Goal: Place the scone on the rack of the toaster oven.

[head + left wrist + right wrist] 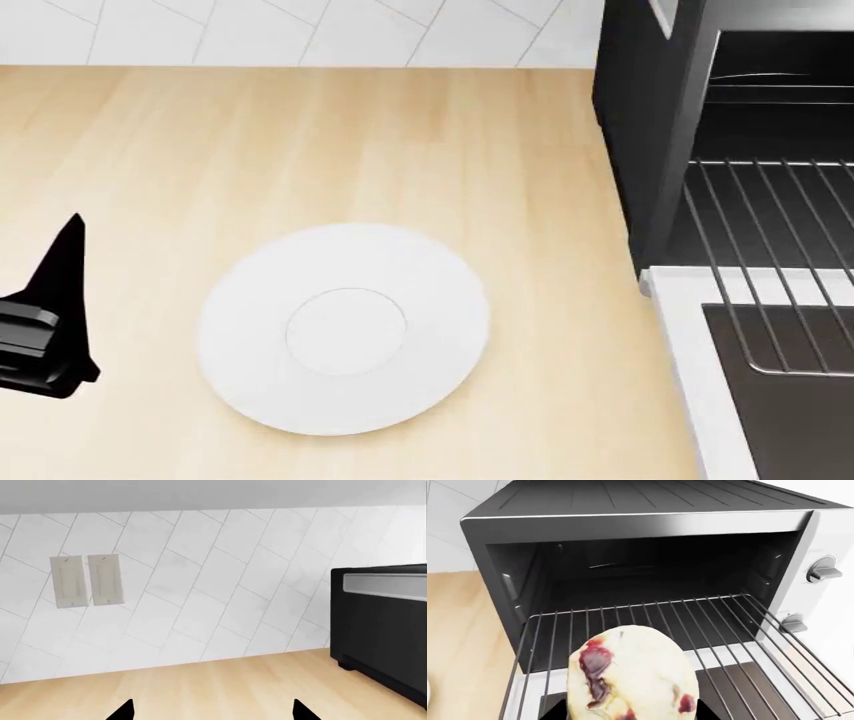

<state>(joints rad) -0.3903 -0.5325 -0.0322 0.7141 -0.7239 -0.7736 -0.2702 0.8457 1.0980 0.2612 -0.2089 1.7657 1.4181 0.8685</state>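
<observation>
Scone (630,675) held in the right gripper's closed jaws, above the front of the rack (707,625) pulled from the open oven (647,545). Left gripper (212,711) spread, idle.

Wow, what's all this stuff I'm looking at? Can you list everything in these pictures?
scone: one, pale yellow with dark red patches, held up in front of the pulled-out rack.
rack: one, silver wires, sticking out of the oven mouth.
toaster oven: one, black body with white-silver front and two knobs, door open, on the counter.
plate: one, white, bare, left of the oven.
counter: one, light wood.
wall switches: two, pale, on the white tiled wall.
left gripper: black, open, holding nothing.
right gripper: black, partly in view behind the scone it carries.
</observation>
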